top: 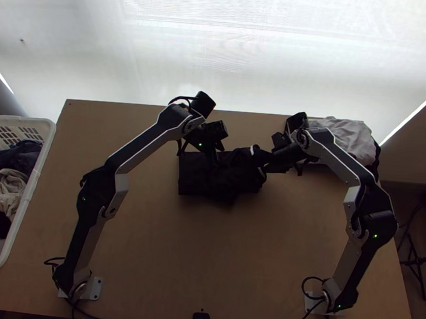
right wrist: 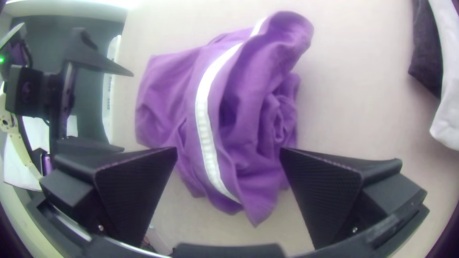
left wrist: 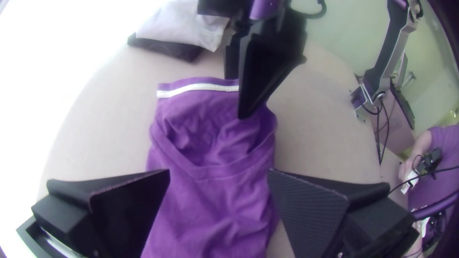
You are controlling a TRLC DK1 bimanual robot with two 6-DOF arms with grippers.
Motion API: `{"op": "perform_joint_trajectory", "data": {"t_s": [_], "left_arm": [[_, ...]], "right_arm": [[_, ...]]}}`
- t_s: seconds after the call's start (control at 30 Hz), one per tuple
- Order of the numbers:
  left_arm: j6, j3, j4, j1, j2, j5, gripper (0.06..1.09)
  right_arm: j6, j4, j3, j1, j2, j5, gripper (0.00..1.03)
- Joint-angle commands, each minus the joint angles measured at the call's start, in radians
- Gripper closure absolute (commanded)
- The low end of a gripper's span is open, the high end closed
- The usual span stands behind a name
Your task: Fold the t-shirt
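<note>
In the top view my left gripper (top: 215, 155) is over the left part of the dark t-shirt (top: 195, 180), and my right gripper (top: 261, 158) is at its right end. The shirt lies as a compact folded bundle, its neckline end rumpled. In the left wrist view the shirt (left wrist: 210, 205) looks purple, with a white neck tape, below my left gripper (left wrist: 220, 171), open and holding nothing. Across the bundle in the right wrist view, the white tape runs over the shirt (right wrist: 165, 95); my right gripper (right wrist: 229, 150) stands open around its near part.
A grey and a black folded cloth (top: 349, 140) lie stacked at the table's back right corner, beside the right arm. A white basket (top: 37, 173) of clothes stands off the left edge. Bare table (top: 207, 246) stretches in front of the shirt.
</note>
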Motion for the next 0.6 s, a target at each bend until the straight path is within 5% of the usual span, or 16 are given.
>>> {"op": "perform_joint_trajectory", "data": {"t_s": [0.0,0.3,0.57], "left_arm": [[-0.004,0.004,-0.002,0.004,-0.011,-0.002,0.10],[-0.002,0.004,-0.010,0.028,-0.031,-0.002,0.10],[-0.001,0.004,-0.013,0.034,-0.040,-0.002,0.10]], "right_arm": [[-0.005,0.018,-0.010,0.007,0.037,0.048,0.03],[-0.025,0.037,0.002,-0.033,0.099,0.022,0.03],[0.014,0.041,0.031,-0.022,0.154,-0.174,0.03]]}}
